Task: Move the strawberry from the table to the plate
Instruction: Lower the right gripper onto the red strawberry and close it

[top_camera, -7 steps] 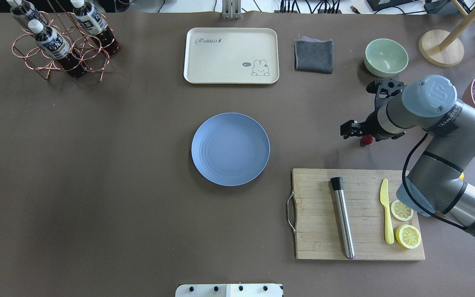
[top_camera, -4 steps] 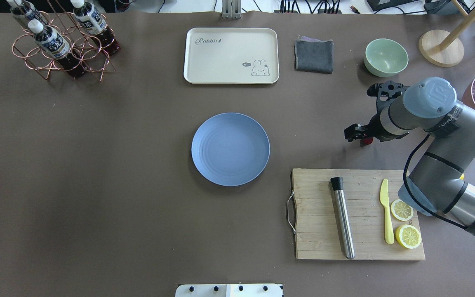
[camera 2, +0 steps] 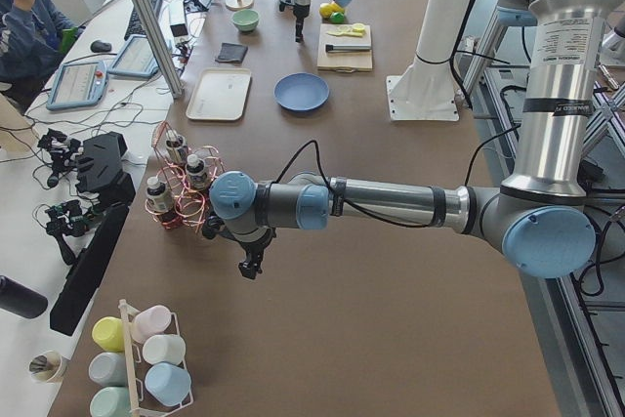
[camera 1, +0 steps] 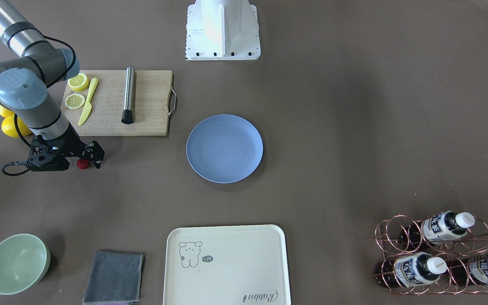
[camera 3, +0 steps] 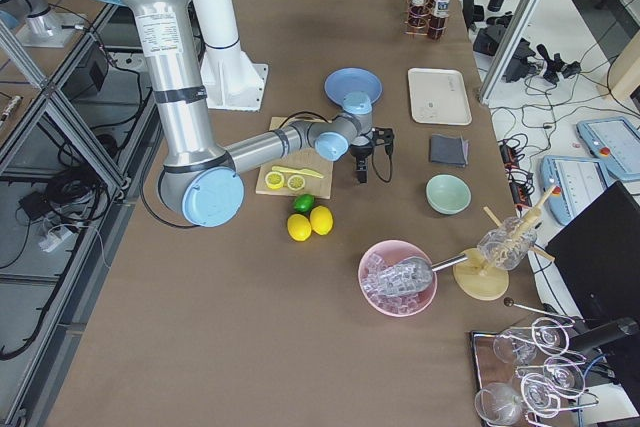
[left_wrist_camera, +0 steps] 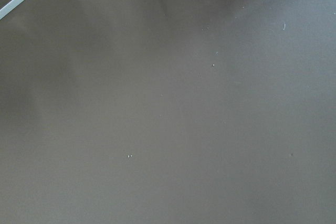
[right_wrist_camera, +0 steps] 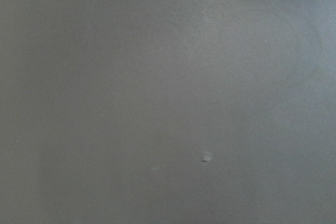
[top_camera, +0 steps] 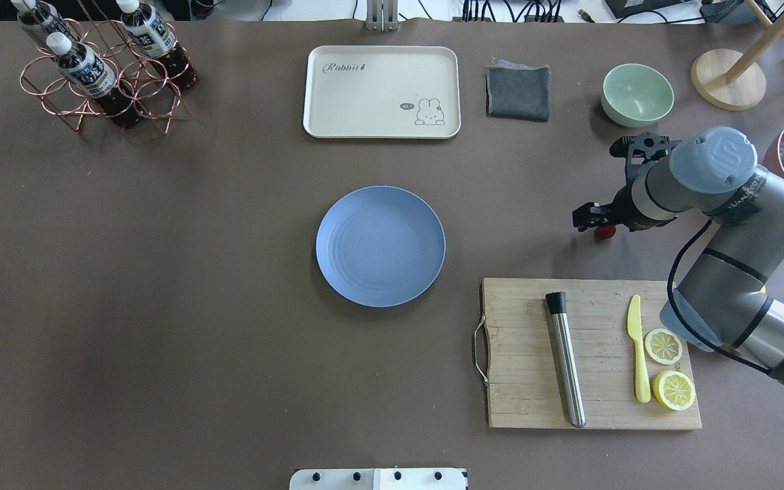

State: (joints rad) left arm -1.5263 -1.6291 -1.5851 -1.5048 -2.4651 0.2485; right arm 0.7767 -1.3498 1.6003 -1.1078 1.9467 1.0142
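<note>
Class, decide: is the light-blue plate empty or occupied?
Empty. The plate shows only bare rings; the strawberry sits away on the table.

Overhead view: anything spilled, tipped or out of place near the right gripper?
Nothing stands out. The strawberry lies on the table at the right gripper, the plate sits flat and bare, and the lemon halves and knife lie on the cutting board.

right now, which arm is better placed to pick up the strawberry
Right. The right gripper is down at the strawberry, its fingers seemingly either side of it, with bare table between there and the plate. The left gripper hangs at the far end, by the bottle rack.
</note>
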